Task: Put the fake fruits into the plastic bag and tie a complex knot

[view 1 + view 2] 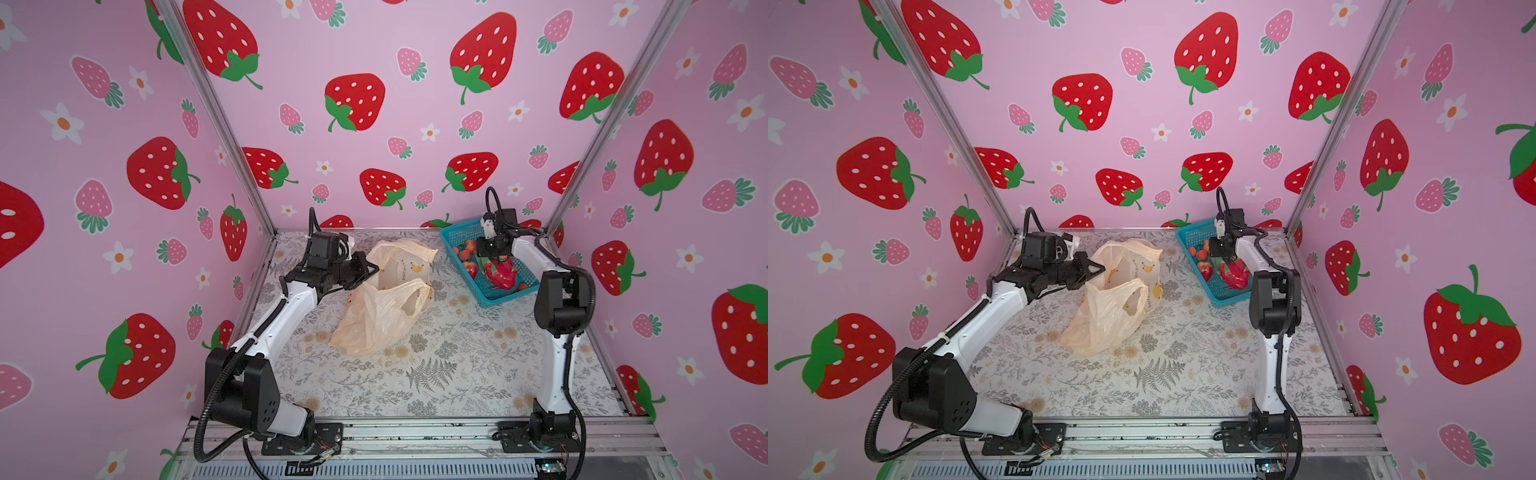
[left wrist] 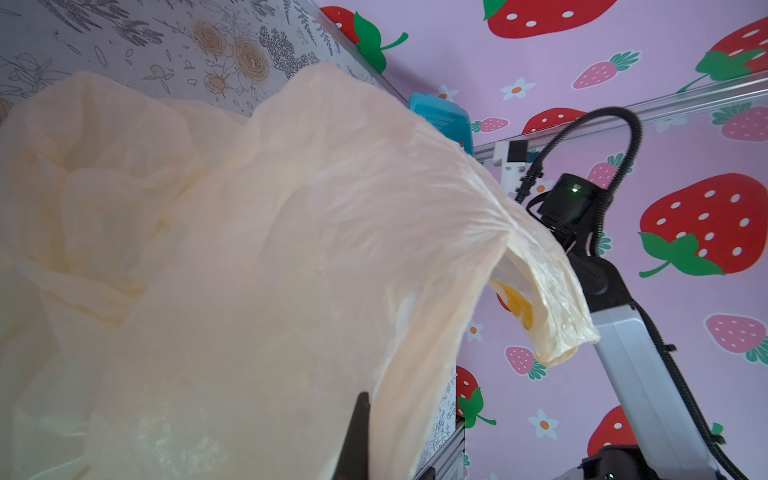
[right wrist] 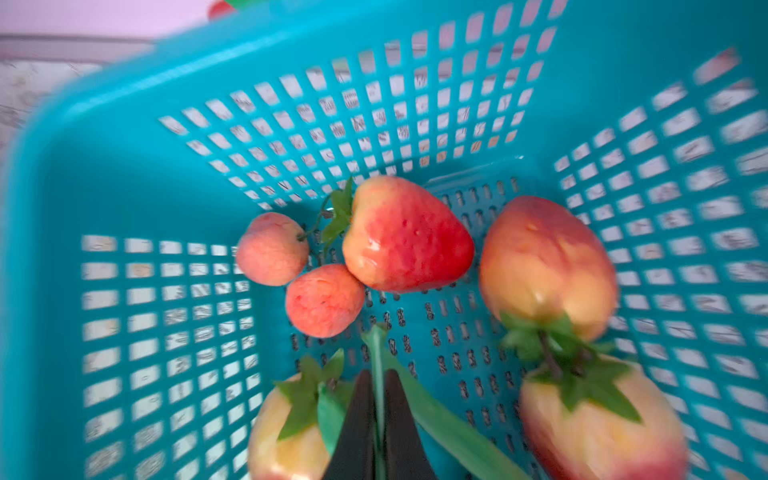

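The left gripper [image 1: 370, 269], fully closed, pinches the rim of the plastic bag [image 1: 374, 320] lying open mid-bench. In the blue basket [image 1: 457, 233] at the bench's back-right corner, the right gripper [image 3: 379, 376] is closed on a green leaf [image 3: 440, 424] among the fake fruits [image 3: 405, 237].

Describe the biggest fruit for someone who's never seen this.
Find the turquoise mesh plastic basket at the far right corner of the floral table. Among small glossy strawberries inside lies the large magenta-red fruit, toward the basket's near end. It alone is magenta and far bigger.
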